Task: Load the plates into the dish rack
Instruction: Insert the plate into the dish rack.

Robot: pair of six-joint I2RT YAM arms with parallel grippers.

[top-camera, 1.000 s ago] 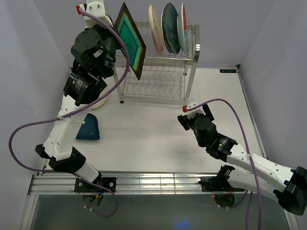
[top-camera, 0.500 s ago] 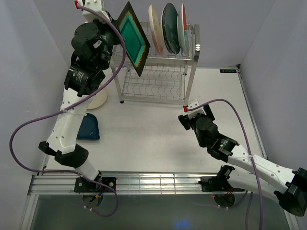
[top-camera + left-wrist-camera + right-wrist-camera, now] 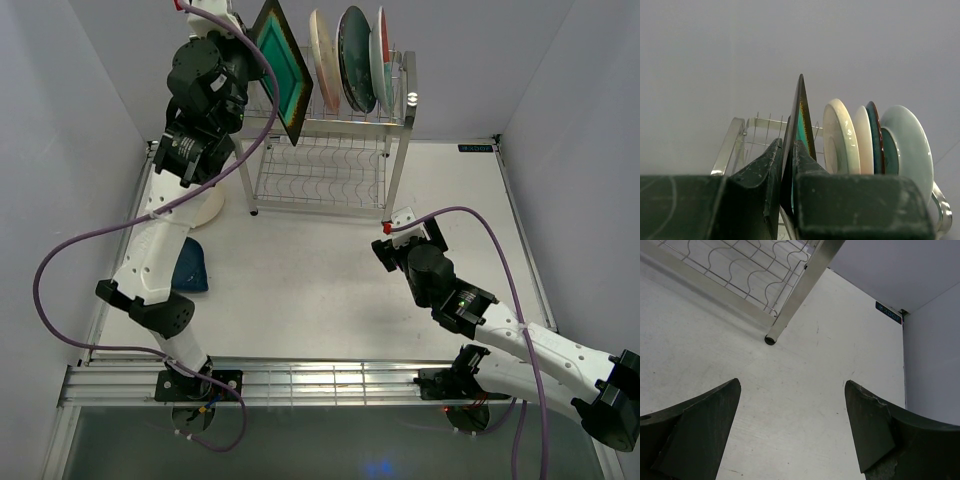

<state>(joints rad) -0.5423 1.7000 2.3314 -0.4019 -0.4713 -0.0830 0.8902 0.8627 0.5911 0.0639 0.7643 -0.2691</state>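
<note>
My left gripper [image 3: 252,62] is shut on the square green plate [image 3: 283,70] and holds it on edge, high up at the left end of the dish rack's [image 3: 330,165] top tier. In the left wrist view the fingertips [image 3: 775,150] pinch the plate's dark edge [image 3: 800,117], next to several plates standing in the rack: a cream one [image 3: 840,137], a red-and-teal one [image 3: 874,135] and others. In the top view these plates [image 3: 352,55] stand upright. My right gripper [image 3: 398,232] is open and empty, low over the table [image 3: 792,385] in front of a rack leg [image 3: 790,310].
A cream plate [image 3: 208,208] lies on the table left of the rack, partly behind my left arm. A dark blue plate [image 3: 188,268] lies nearer, by the left wall. The rack's lower shelf [image 3: 320,178] holds no plates. Walls close in on both sides.
My left arm has carried the square green plate right, closer to the rack's top tier. The right arm has not moved.
</note>
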